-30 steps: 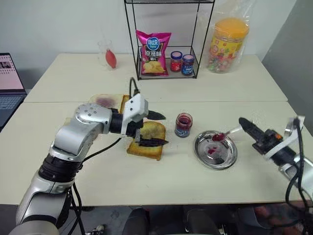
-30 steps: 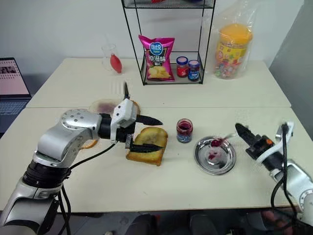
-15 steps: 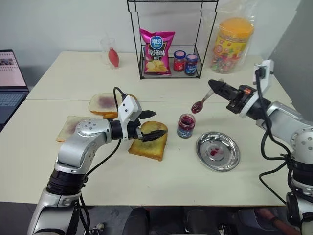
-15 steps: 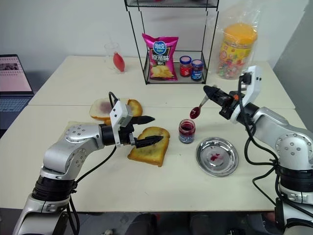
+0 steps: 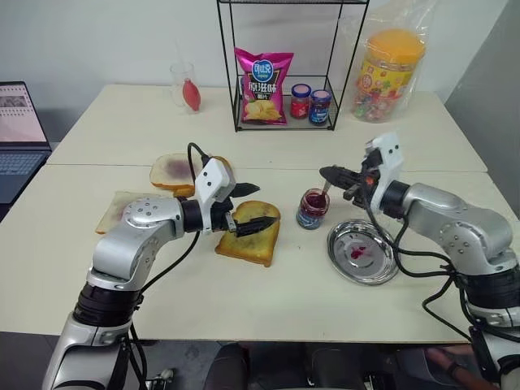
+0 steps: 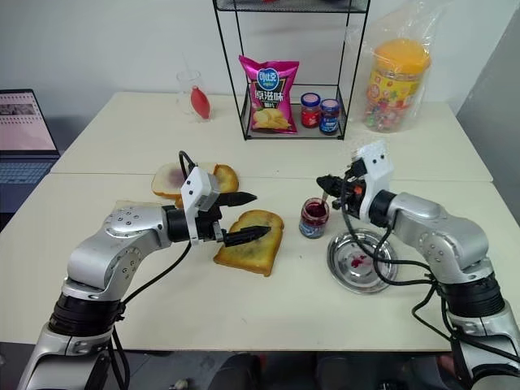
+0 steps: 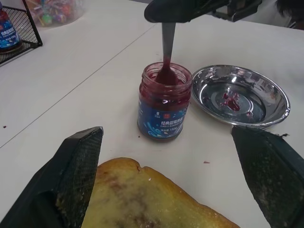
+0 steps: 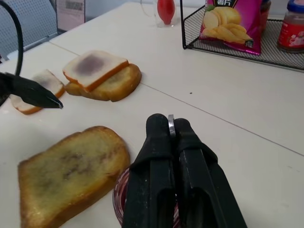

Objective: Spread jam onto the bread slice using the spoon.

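While left gripper [image 5: 249, 207] hovers with fingers spread over bread slice [image 5: 249, 232] on desk [image 5: 268, 301], you see jam [image 5: 309, 208] just right, then right gripper [image 5: 325, 173] pinching spoon [image 7: 166, 52], bowl inside jar.

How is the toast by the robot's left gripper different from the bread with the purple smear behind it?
The bread slice is golden-brown all over; the white slice is pale with a purple smear. The bread slice lies alone flat on the table; the white slice rests on another piece. Both are squarish bread.

Silver arms, black claws (cables looped).
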Tool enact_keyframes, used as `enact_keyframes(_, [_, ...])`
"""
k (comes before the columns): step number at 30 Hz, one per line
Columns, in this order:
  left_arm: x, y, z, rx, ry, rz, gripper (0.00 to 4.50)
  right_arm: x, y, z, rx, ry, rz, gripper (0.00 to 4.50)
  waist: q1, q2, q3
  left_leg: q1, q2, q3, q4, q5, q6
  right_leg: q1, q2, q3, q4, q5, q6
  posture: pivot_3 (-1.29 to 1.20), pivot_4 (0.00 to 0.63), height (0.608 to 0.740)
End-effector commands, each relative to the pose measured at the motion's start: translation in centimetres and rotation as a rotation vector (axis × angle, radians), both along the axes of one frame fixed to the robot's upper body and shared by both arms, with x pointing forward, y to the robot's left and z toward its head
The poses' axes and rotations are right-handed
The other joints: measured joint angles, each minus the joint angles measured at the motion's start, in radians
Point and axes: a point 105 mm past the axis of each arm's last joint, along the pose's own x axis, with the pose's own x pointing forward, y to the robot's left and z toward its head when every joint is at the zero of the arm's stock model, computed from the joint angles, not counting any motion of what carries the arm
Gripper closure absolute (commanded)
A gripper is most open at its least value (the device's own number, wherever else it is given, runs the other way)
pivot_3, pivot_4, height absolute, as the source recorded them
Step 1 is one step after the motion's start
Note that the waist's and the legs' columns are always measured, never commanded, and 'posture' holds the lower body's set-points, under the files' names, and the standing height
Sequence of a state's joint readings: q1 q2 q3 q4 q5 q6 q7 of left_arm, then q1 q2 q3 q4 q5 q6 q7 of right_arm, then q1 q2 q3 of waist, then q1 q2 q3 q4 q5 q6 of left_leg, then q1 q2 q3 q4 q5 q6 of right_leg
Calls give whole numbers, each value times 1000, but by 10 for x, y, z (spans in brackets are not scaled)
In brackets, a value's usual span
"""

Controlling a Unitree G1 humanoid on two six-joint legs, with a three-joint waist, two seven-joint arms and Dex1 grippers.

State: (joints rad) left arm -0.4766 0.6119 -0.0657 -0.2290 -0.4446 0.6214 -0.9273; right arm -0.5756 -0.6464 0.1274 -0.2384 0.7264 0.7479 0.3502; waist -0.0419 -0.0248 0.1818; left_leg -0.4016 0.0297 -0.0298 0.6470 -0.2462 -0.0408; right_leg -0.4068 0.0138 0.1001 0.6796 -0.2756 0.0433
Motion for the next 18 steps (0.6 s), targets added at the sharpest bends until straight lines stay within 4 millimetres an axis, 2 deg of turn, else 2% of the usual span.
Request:
enact_keyframes(1, [-3, -1, 10, -1, -45, -17, 0, -4, 10, 5, -103, -138, 39, 4454, 0, 0, 0, 0, 0, 0, 0, 0, 0, 0, 0, 0, 0, 0, 0, 0, 150, 740])
enact_keyframes(6, [-3, -3, 10, -2, -49, -24, 0, -4, 18, -12, -188, -161, 66, 4454, 0, 0, 0, 0, 0, 0, 0, 0, 0, 0, 0, 0, 0, 0, -1, 0, 150, 740])
enact_keyframes(9, [-3, -4, 10, -2, -49, -27, 0, -3, 20, -17, -167, -132, 60, 4454, 0, 0, 0, 0, 0, 0, 0, 0, 0, 0, 0, 0, 0, 0, -1, 0, 150, 740])
enact_keyframes(13, [-3, -4, 10, -2, -51, -29, 0, -3, 22, -15, -15, -25, 45, 4454, 0, 0, 0, 0, 0, -1, 0, 0, 0, 0, 0, 0, 1, 1, -1, 0, 150, 740])
enact_keyframes(18, [-2, -4, 10, -1, -58, -23, 0, 1, 13, -1, 183, 91, -34, 4454, -2, 0, 0, 0, 0, -1, 0, 0, 0, 0, 0, -1, 1, 1, -1, 0, 150, 740])
